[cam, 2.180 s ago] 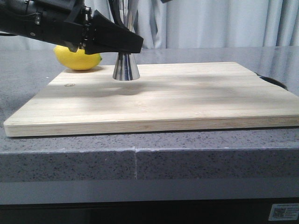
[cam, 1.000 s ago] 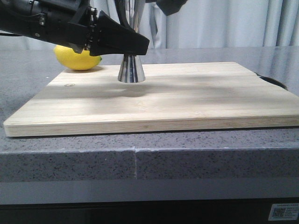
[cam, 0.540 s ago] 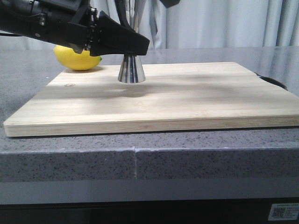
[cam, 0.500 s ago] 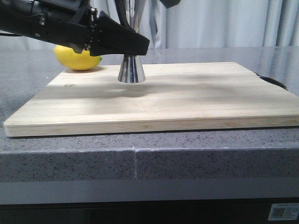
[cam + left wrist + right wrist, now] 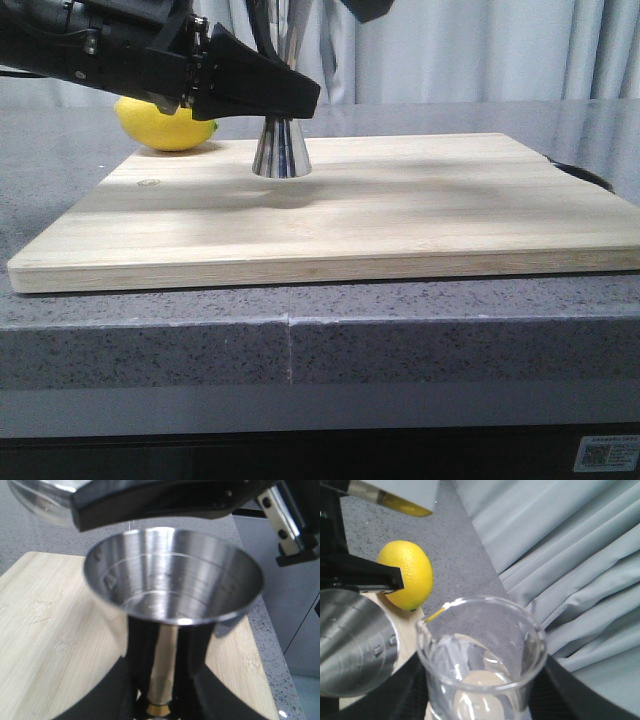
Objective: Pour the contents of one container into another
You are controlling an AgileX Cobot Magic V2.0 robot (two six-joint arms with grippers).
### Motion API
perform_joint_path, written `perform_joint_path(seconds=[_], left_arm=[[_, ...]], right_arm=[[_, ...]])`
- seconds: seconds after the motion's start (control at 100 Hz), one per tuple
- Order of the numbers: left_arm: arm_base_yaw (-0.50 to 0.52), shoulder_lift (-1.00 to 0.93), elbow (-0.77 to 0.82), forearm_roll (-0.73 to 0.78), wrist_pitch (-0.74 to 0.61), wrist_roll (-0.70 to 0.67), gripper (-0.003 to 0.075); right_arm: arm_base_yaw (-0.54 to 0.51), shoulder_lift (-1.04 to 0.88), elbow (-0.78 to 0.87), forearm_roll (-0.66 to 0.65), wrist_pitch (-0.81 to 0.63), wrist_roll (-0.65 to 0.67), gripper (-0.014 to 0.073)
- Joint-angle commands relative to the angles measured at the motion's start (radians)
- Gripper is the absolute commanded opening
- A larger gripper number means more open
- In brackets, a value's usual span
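Grey curtains hang behind a speckled counter (image 5: 150, 330) carrying a cutting board (image 5: 400, 210) and lemon (image 5: 160, 128). Steadying the target for pouring, the left gripper (image 5: 285, 95) is closed on the jigger (image 5: 279, 150), whose waist sits between its 2 fingers, base above the board. Right gripper (image 5: 480, 700) clasps the beaker (image 5: 481, 660) between its fingers, tilted beside the jigger's rim; I judge pouring underway.

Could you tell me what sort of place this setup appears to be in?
Probably a mock kitchen or bar counter: a wooden cutting board on speckled grey stone, a lemon, a steel jigger, curtains behind.
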Motion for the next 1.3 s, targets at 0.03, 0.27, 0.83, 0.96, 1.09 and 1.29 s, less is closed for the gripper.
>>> perform_joint_path(seconds=[0.03,0.27,0.83,0.96,1.09,1.29], left_arm=[[-0.010,-0.055,-0.028,-0.075,0.098,-0.006,-0.0019],[-0.010,-0.055,-0.028,-0.075,0.096,-0.006,-0.0019],[-0.010,-0.055,-0.028,-0.075,0.096,-0.006,-0.0019],[-0.010,-0.055,-0.028,-0.075,0.096,-0.006,-0.0019],[-0.010,-0.055,-0.028,-0.075,0.096,-0.006,-0.0019],[-0.010,-0.055,-0.028,-0.075,0.096,-0.006,-0.0019]], right_arm=[[-0.001,-0.050,-0.041,-0.002,-0.049,-0.002,0.0247],[-0.001,-0.067,-0.041,-0.013,-0.039,-0.002,0.0247],[0.049,-0.068,-0.041,-0.053,0.015,-0.002,0.0247],[0.049,-0.068,-0.041,-0.065,0.028,-0.002,0.0247],[0.049,-0.068,-0.041,-0.071,0.032,-0.002,0.0247],[0.049,-0.068,-0.041,-0.073,0.034,-0.002,0.0247]])
